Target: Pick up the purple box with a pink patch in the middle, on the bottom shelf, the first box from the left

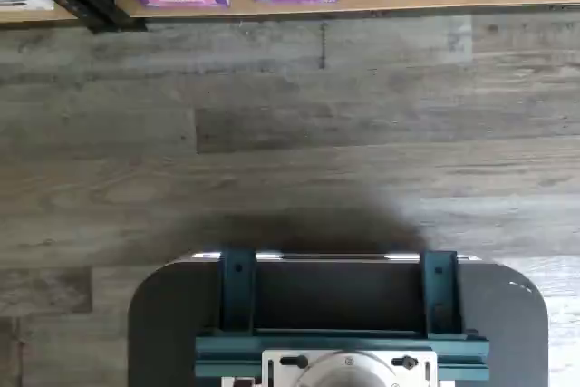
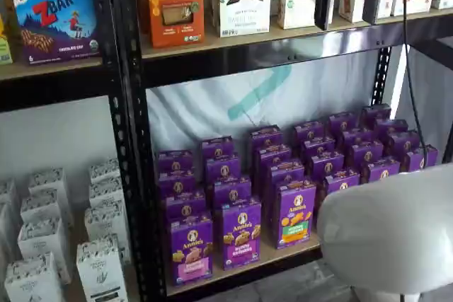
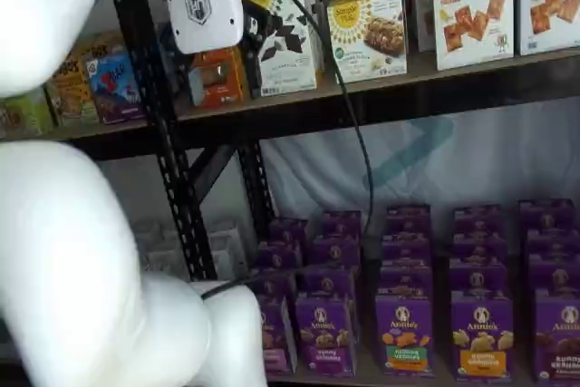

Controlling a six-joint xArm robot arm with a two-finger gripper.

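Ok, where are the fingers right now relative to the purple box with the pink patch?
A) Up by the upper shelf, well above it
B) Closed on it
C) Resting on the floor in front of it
A: in a shelf view the fingers hang open by the upper shelf, while the purple box stands untouched on the bottom shelf.

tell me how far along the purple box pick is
Nothing looks done: the purple box stands upright at the front of the bottom shelf. The gripper hangs open and empty up by the upper shelf. Left: descend, grasp, lift the box out.
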